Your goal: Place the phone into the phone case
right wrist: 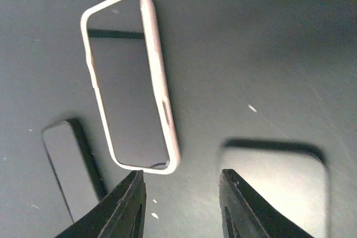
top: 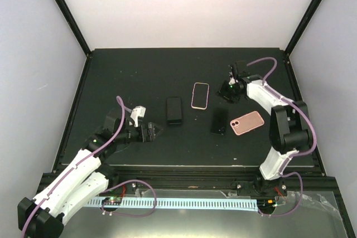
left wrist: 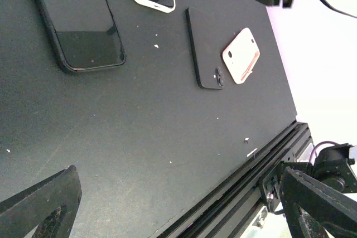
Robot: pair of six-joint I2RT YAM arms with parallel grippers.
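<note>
Seen from above, a black table (top: 111, 82) holds four flat items in a loose row across its middle. A pale-rimmed case (top: 200, 95) lies flat, open side up, a little beyond the centre. The black phone (top: 219, 121) lies nearer the arms and just to the case's right, back upward with its camera lenses showing. The two are apart, so the phone is not in the case. A pink-backed item (top: 247, 122) sits just beside the phone on its right. A larger black handset (top: 174, 110) lies to the left of the case.

The right arm rises from its base at the near right edge and bends at a high elbow. Its forearm reaches away and leftward. The right gripper (top: 230, 90) points down at the table just right of the case. In its wrist view the two fingers (right wrist: 125, 207) stand partly apart with only bare table between them, grasping nothing. The near short end of the case lies just past the left finger, and whether they touch cannot be told.

The left arm stretches low from the near left corner. The left gripper (top: 152, 132) points toward the table's middle, short of the black handset. Its jaws are spread wide and released, holding nothing.
</note>
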